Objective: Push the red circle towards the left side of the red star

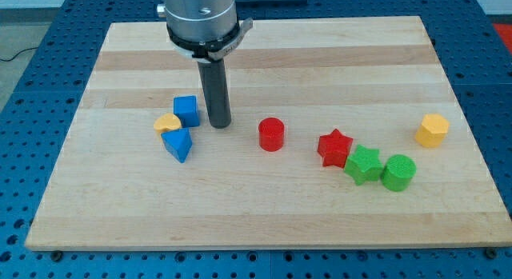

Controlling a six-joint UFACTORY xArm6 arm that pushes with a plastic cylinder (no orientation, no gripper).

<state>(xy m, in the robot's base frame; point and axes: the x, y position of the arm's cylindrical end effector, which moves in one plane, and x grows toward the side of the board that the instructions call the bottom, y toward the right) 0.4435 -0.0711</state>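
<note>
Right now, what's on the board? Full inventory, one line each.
red circle: 1, red, board centre, apart from the other blocks
red star: 1, red, right of the circle, touching the green star
green star: 1, green, between red star and green cylinder
green cylinder: 1, green, right end of that row
yellow hexagon: 1, yellow, alone near the view's right edge
blue cube: 1, blue, left cluster, top
yellow heart: 1, yellow, left cluster, leftmost
blue triangle: 1, blue, left cluster, bottom
board: 1, light wood
my tip: 1, dark rod, just right of the blue cube, left of the red circle
</note>
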